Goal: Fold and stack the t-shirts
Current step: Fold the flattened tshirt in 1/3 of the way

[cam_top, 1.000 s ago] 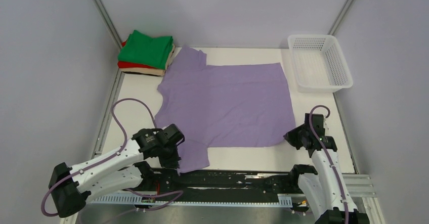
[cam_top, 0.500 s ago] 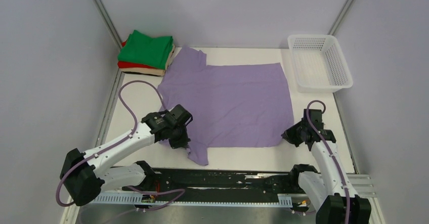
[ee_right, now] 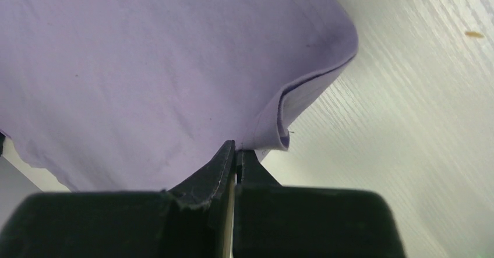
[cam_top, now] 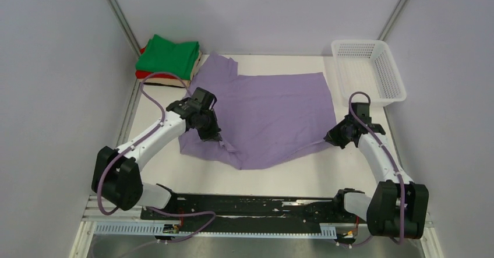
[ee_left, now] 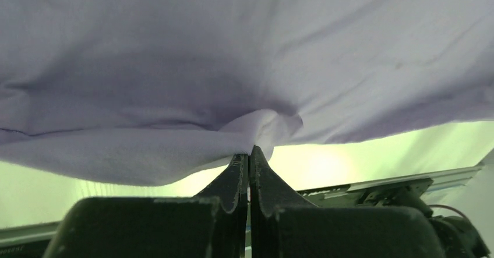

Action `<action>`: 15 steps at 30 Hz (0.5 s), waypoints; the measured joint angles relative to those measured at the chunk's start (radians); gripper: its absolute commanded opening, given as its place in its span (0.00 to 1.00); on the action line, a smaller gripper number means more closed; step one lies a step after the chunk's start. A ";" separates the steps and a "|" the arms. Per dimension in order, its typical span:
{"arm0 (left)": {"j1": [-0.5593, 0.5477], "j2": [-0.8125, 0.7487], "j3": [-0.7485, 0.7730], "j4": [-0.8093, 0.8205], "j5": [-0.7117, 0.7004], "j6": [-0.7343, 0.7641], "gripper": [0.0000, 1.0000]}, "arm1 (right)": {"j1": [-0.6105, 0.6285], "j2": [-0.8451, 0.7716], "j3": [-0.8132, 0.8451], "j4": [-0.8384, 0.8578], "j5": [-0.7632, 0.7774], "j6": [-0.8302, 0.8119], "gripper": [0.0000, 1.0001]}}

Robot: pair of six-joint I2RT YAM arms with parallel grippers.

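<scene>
Jaws on both arms are pressing fully together on cloth. The left gripper (ee_left: 249, 153) is clamping a bunched fold of the purple shirt (cam_top: 274, 109), and the right gripper (ee_right: 235, 148) is nipping the curled corner of its hem.

Seen from above, the left gripper is working at about 9 o'clock on the table (cam_top: 291, 179) and the right at about 3 o'clock. Over the last second both have been travelling away from the 6 o'clock edge, taking the near sleeve and near hem with them. That near edge, flat a second ago, is now hanging between the two grips in a shallow V. The far half is lying flat toward 12 o'clock.

Judgement: the first fold, near edge over the body, is under way but not yet laid down.

A green shirt (cam_top: 172, 56) is sitting folded on a red shirt (cam_top: 145, 74) at 11 o'clock, just beside the far sleeve. The basket (cam_top: 398, 90) is standing apart at 1 o'clock.

Risk: the left side is leading the right, so the fold line may be going down skewed.
</scene>
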 measured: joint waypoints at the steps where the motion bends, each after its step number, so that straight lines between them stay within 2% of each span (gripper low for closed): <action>1: 0.020 0.029 0.028 0.006 0.014 0.016 0.00 | 0.000 0.024 0.022 0.000 0.000 -0.006 0.00; 7: 0.130 0.139 0.124 0.036 0.090 0.076 0.00 | 0.000 0.126 0.127 0.014 0.002 -0.028 0.00; 15: 0.230 0.160 0.197 0.055 0.116 0.122 0.00 | 0.000 0.203 0.222 0.020 0.012 -0.053 0.00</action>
